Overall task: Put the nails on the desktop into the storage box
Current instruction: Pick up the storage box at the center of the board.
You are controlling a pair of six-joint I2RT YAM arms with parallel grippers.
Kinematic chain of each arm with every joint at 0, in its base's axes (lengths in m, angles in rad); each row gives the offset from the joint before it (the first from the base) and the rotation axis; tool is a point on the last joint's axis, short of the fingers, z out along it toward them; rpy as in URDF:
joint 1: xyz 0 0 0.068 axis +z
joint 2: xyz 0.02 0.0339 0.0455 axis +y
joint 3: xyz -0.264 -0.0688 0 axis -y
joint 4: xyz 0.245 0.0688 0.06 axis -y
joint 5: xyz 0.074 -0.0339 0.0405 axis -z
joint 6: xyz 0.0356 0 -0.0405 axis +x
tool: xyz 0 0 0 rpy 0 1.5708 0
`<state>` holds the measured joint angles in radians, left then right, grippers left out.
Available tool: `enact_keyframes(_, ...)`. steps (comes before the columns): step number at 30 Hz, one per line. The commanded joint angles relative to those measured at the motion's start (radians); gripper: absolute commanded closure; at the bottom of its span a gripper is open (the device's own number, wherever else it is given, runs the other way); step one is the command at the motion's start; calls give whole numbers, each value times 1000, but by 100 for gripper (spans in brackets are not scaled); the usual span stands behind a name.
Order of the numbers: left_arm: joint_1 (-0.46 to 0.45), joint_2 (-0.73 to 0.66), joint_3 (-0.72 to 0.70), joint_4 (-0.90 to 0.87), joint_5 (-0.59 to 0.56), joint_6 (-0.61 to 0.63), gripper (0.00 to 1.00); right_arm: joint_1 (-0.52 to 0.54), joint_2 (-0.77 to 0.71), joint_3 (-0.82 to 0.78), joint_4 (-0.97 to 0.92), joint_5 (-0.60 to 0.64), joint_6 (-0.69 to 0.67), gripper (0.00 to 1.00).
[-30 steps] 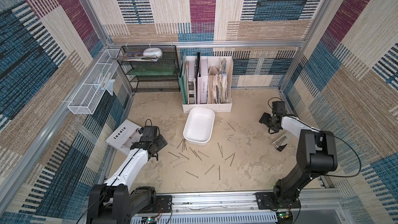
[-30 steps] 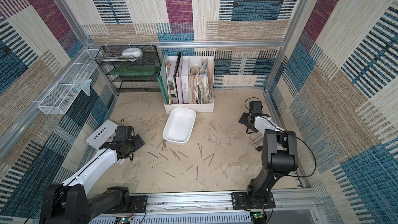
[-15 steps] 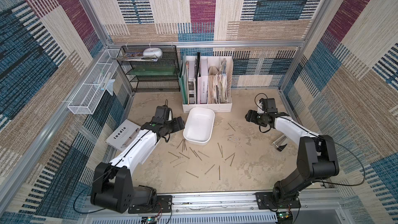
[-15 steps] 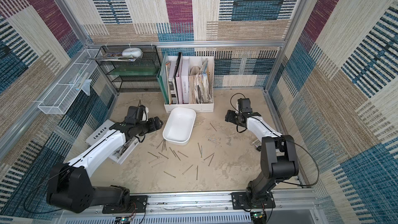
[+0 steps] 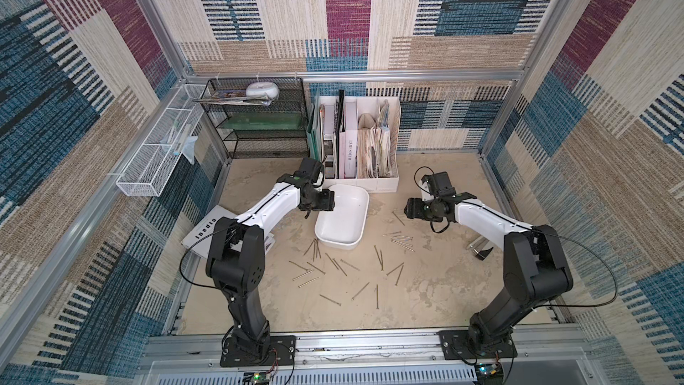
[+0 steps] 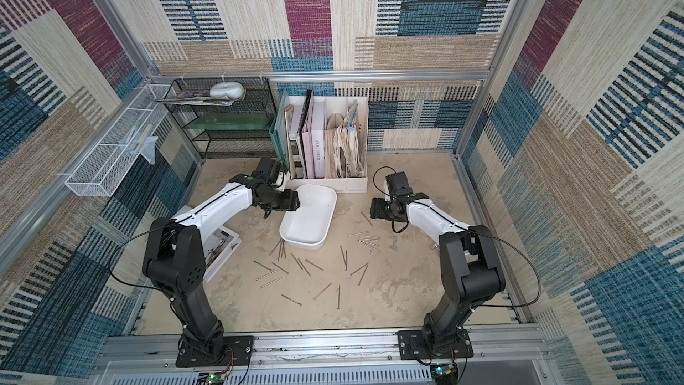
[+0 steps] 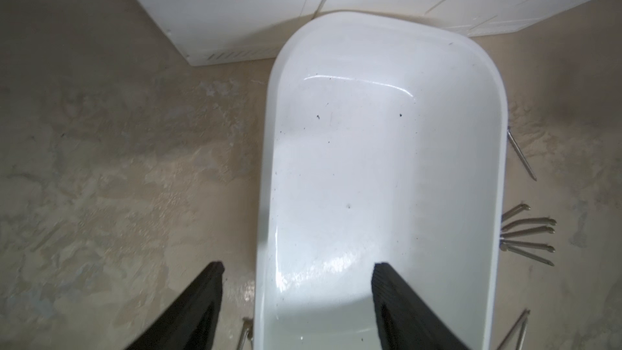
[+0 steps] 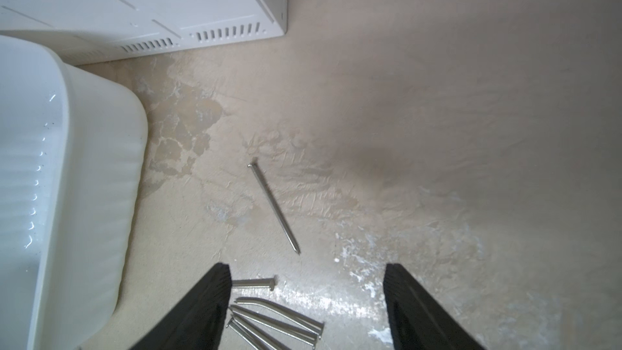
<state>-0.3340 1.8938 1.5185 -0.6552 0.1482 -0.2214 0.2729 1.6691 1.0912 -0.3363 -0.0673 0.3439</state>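
Our left gripper, jaws spread, straddles the side wall of the white plastic rounded storage box. Our right gripper, also spread, hovers over thin grey metal nails lying on the beige mottled desktop beside that box.

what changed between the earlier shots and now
The left hand swung from beside the magazine across to the storage box and is now open astride its side wall. The right hand came in from the right edge toward the centre and is open above the nails. Neither took hold of anything. The storage box, nails and magazine stayed put.
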Motion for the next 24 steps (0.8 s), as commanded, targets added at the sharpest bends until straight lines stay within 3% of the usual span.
enact_keyframes(1, -5, 97, 121, -110, -58, 101, 28, 11, 11, 20, -30, 34, -15, 24)
enact_keyframes(5, -5, 144, 173, -142, -94, 148, 34, 22, 19, 31, -39, 48, -22, 24)
enact_keyframes(13, -25, 192, 112, -159, -170, 153, 47, 43, 48, 55, -47, 64, -21, 25)
enact_keyframes(17, -30, 217, 127, -170, -170, 150, 63, 59, 63, 74, -55, 78, -20, 26)
enact_keyframes(21, -31, 220, 153, -185, -173, 137, 98, 76, 80, 87, -67, 104, -22, 26)
enact_keyframes(24, -31, 211, 159, -201, -190, 117, 100, 93, 88, 94, -73, 123, -20, 26)
